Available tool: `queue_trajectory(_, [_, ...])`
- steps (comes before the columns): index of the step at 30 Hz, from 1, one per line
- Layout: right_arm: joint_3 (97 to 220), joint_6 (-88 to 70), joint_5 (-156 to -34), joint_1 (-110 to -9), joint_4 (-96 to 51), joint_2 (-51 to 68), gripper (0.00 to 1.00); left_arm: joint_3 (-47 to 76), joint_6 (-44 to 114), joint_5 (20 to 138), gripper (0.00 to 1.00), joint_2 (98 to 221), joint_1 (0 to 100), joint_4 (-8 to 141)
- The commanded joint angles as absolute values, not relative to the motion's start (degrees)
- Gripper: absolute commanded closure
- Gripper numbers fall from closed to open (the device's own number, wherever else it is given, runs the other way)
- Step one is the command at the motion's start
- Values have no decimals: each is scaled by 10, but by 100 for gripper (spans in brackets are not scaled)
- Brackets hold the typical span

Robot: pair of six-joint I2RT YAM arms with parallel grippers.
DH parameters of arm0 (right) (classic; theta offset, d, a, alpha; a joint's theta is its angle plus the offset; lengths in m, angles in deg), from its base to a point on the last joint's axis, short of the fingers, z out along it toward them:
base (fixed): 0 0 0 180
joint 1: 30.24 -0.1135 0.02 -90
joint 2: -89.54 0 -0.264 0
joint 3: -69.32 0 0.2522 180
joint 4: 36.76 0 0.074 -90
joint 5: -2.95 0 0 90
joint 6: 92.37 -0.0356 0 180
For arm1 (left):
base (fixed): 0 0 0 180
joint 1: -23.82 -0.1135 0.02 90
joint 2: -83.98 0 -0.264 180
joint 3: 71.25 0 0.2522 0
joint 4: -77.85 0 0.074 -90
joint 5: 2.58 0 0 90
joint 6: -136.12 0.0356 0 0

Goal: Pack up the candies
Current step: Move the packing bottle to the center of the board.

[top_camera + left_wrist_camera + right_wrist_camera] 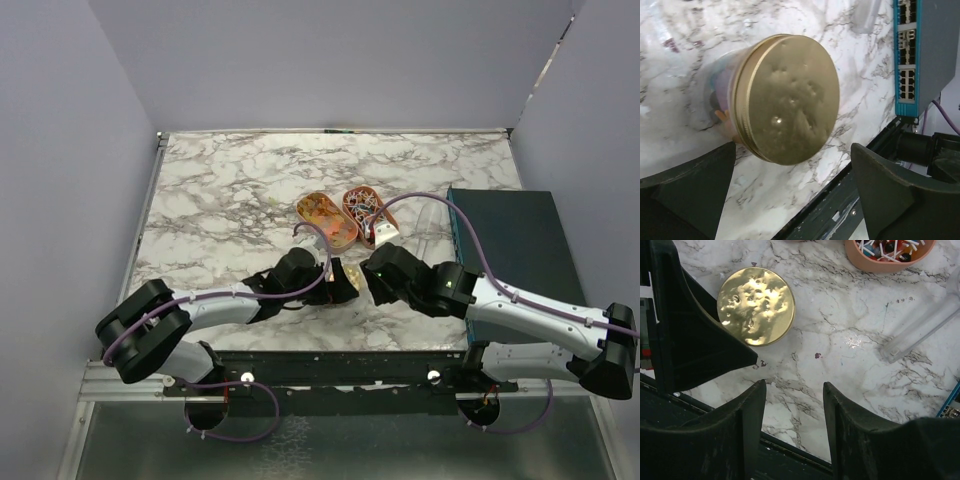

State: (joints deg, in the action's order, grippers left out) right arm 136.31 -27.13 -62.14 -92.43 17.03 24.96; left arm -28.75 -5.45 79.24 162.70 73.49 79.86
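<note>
1. Two trays sit mid-table. The left tray (299,208) holds the orange-yellow candies (325,216), and the right tray (346,200) holds the mixed red, blue and white ones.
2. Both trays lie just beyond the wrists, probably so that either arm can reach them easily.
3. A clear jar (715,95) stands upright on the table (220,190), nearer the arms than the trays and between the two claws. Its gold lid (790,100) is on. Something orange shows through the jar wall, too blurred to name.
4. The left claw (793,150) has its jaws spread wide on either side of the lid and touches nothing. That looks like a stance for closing on the jar or its lid.
5. The right claw (794,385) has its jaws partly apart with only bare marble between them. It hangs just beside the jar, which sits off to its left in the wrist view, so it is likely waiting to help.
6. With the lid on, no candy can go in, so I judge that opening the jar is the step in hand and most of the packing is yet to do.
7. A clear tube (920,330) lies on the marble to the right of the jar, near the switch (907,55). Its purpose is not evident.
8. No writing can be read. The lid is plain dented gold without a label, and the switch shows rows of ports but no legible marking.
</note>
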Motion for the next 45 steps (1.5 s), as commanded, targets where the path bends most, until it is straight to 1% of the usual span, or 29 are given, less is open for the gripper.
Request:
queue_trajectory(1, [1356,-284,-599,-925,189,262,48,-258,-32,802,3,1637,760,833])
queue_trajectory(6, [1363,-287,-595,-925,197,262,47,-263,-13,816,2,1627,766,823])
queue_trajectory(11, [1364,-286,-587,-924,194,262,47,-282,42,888,1,1565,769,746])
queue_trajectory(15, [1368,-279,-584,-924,182,261,44,-304,70,937,1,1513,784,732])
queue_trajectory(18, [1369,-269,-590,-919,163,259,43,-317,93,989,1,1490,826,736])
queue_trajectory(22, [1378,-253,-603,-909,144,245,45,-337,121,1083,1,1489,890,767])
queue_trajectory(24, [1382,-246,-607,-904,137,238,47,-348,138,1124,1,1492,921,796])
queue_trajectory(27, [1386,-241,-612,-899,132,235,47,-367,172,1202,1,1494,970,844])
queue_trajectory(30, [1383,-238,-616,-894,131,240,47,-385,211,1257,1,1510,994,900])
queue_trajectory(36, [1375,-234,-642,-875,112,244,46,-417,242,1281,1,1597,999,1047])
queue_trajectory(38, [1378,-231,-657,-867,104,239,47,-435,259,1275,1,1634,999,1120])
queue_trajectory(42, [1388,-227,-688,-859,86,227,53,-458,286,1270,1,1700,999,1258])
queue_trajectory(44, [1390,-226,-703,-856,70,217,59,-467,297,1268,1,1725,999,1313])
queue_trajectory(45, [1392,-225,-712,-855,63,210,63,-472,303,1265,1,1738,999,1340])
